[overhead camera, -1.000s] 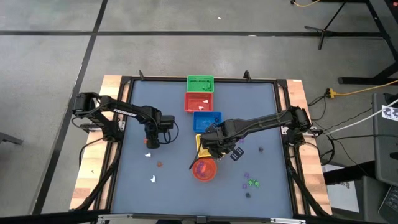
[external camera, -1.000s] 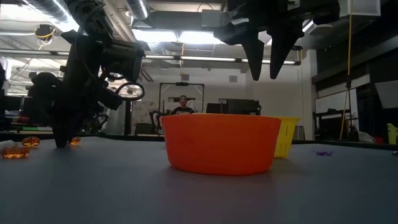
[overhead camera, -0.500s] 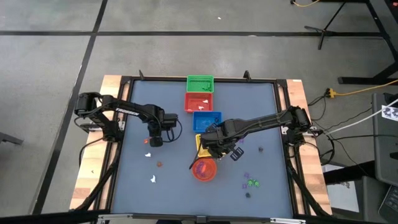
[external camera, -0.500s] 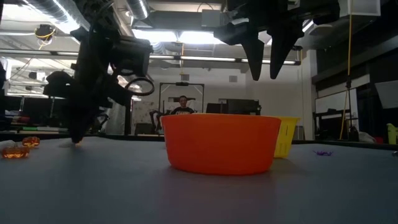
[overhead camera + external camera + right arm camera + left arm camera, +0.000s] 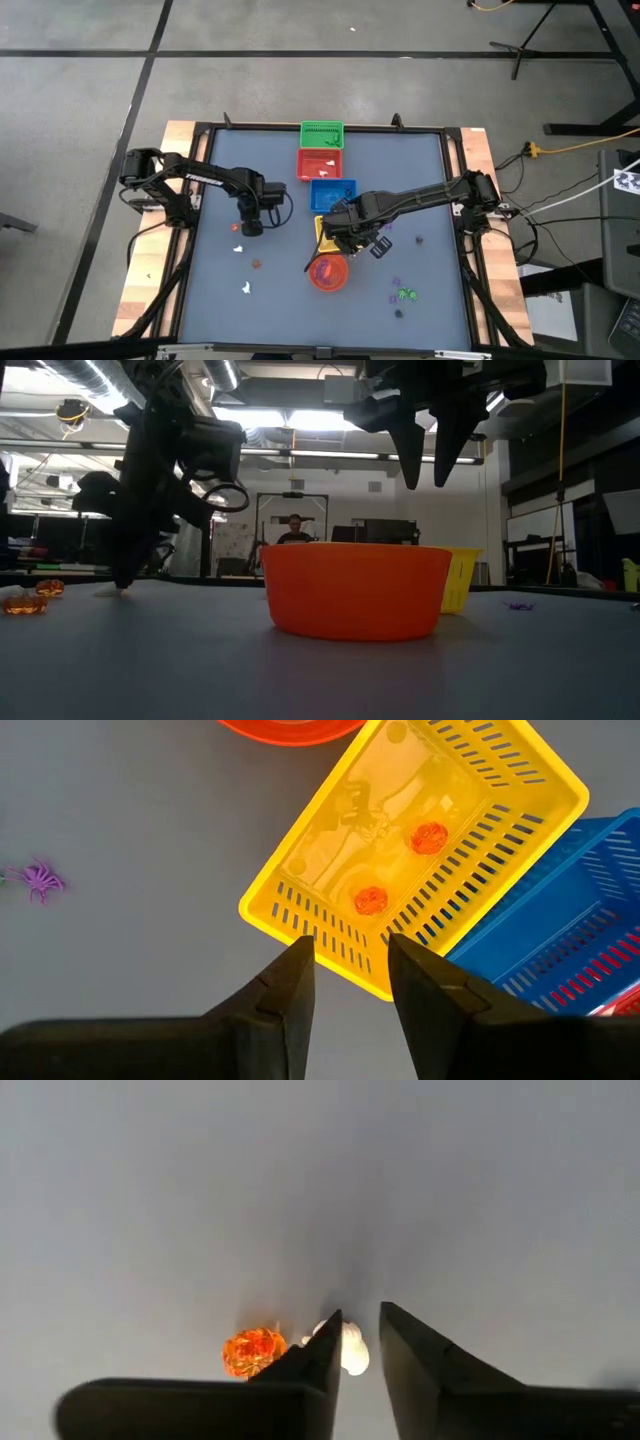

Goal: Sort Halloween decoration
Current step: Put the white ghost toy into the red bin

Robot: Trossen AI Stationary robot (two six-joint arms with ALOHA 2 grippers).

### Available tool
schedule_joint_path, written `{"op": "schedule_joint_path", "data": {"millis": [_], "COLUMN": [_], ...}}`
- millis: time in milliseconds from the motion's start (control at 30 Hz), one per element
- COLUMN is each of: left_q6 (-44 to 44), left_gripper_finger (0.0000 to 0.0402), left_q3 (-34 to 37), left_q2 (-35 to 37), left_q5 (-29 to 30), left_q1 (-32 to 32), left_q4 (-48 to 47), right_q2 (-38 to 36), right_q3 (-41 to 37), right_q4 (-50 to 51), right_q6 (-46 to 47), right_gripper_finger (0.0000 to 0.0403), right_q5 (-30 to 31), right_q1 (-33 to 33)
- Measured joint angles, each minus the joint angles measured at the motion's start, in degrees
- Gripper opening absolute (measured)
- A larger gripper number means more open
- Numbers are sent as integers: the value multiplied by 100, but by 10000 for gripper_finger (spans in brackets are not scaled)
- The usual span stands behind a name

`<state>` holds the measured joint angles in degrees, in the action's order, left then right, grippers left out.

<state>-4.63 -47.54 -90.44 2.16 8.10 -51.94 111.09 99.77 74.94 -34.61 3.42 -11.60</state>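
Note:
My left gripper points down at the table's left half, open by a narrow gap. A tiny white trinket lies between its fingertips, close to one finger; whether they touch it, I cannot tell. An orange trinket lies just beside it. My right gripper hangs open above the yellow basket, which holds two orange trinkets. More white trinkets, an orange one and purple and green ones lie scattered on the table.
A green basket, a red basket and a blue basket stand in a row toward the far edge. The round orange bowl sits near the yellow basket. A person shows far behind the table in the low view.
My left gripper has shifted a little toward the table's right, staying low at the table top, and now stands by the orange trinket. My right gripper has stayed still over the yellow basket.

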Motion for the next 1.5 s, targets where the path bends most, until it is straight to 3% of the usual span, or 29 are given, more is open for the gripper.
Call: {"op": "schedule_joint_path", "data": {"millis": [200, 333, 533, 700, 1500], "left_q6": [-102, -102, -139, -432, -591], "left_gripper_finger": [118, 136, 139, 139, 139], "left_q3": [-5, -7, -10, -10, 366], "left_q2": [7, 7, 7, 9, 33], "left_q5": [4, 24, 52, 401, 220], "left_q1": [0, -2, 0, 4, 2], "left_q4": [-11, -13, -61, -358, 36], "right_q2": [0, 0, 0, 0, 0], "right_q3": [0, 0, 0, 0, 0], "right_q4": [0, 0, 0, 0, 2], "right_q6": [0, 0, 0, 0, 2], "right_gripper_finger": [127, 127, 127, 127, 127], "right_q5": [0, 1, 1, 0, 0], "right_q1": [0, 0, 0, 1, 0]}}
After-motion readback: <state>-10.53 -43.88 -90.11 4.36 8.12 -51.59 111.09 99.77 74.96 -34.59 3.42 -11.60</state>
